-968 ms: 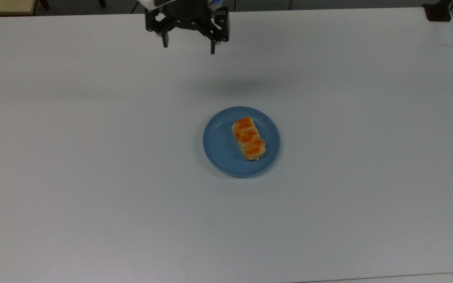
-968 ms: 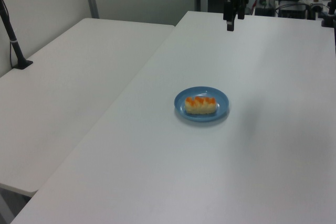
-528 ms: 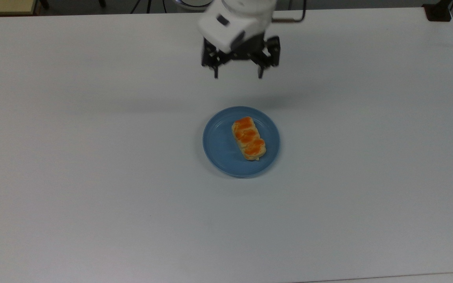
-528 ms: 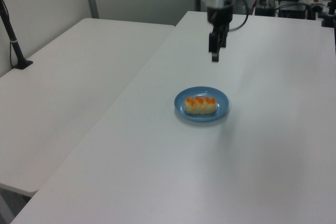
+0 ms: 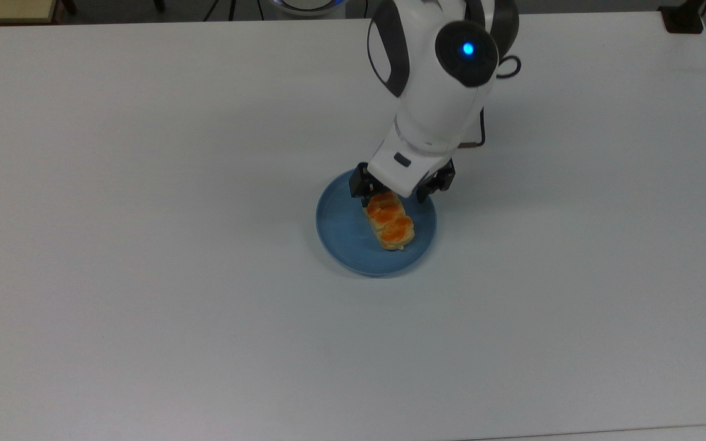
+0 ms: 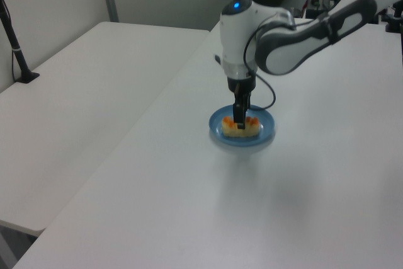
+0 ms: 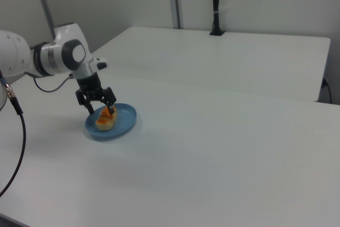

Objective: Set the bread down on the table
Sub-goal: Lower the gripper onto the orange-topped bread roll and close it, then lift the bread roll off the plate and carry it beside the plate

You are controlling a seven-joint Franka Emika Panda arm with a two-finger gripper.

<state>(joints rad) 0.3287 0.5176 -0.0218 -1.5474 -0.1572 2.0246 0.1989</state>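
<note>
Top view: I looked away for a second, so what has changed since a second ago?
The gripper travelled from the table's far edge toward the plate and came down open over the bread's far end, gripping nothing yet. Bread and plate stayed put.

Arm over the plate, left view

The white robot arm point(image 6: 283, 36) reaches down to the round blue plate point(image 6: 266, 131) on the white matte surface point(image 6: 302, 187); its dark fingers point(image 6: 240, 113) stand directly over the small pale-tan, orange-topped bread point(image 6: 241, 129) lying on that plate.

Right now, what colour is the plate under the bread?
Blue. The plate shows best in the top view, with the bread lying on it.
</note>
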